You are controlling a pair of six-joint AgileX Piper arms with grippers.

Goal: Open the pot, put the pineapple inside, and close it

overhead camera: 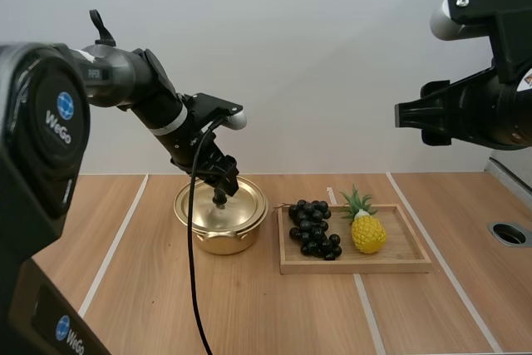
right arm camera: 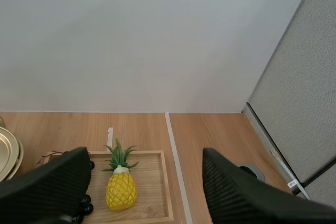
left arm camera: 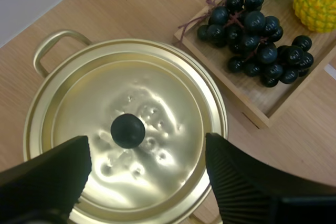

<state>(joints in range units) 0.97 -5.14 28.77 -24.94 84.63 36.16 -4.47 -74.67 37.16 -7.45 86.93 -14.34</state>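
at the left, the left gripper (left arm camera: 147,179) hangs just over the gold pot (overhead camera: 220,240), its fingers spread wide on the two sides of the black knob (left arm camera: 127,130) — they hold nothing, and the lid (left arm camera: 157,98) sits closed on the pot. just beside the pot, a wooden tray (overhead camera: 357,265) carries the grapes (overhead camera: 312,228) and, right of them, the pineapple (overhead camera: 367,232). the right gripper (right arm camera: 144,192) is high above the table at the right — fingers apart, empty.

Wall (overhead camera: 316,56): plain, pale grey-white, beyond the table's far edge.
Table (overhead camera: 249,313): light wood, with white lines (overhead camera: 116,243) running near to far.
Right side: grey partition panel (right arm camera: 304,93); round hole (overhead camera: 509,234) in the tabletop.
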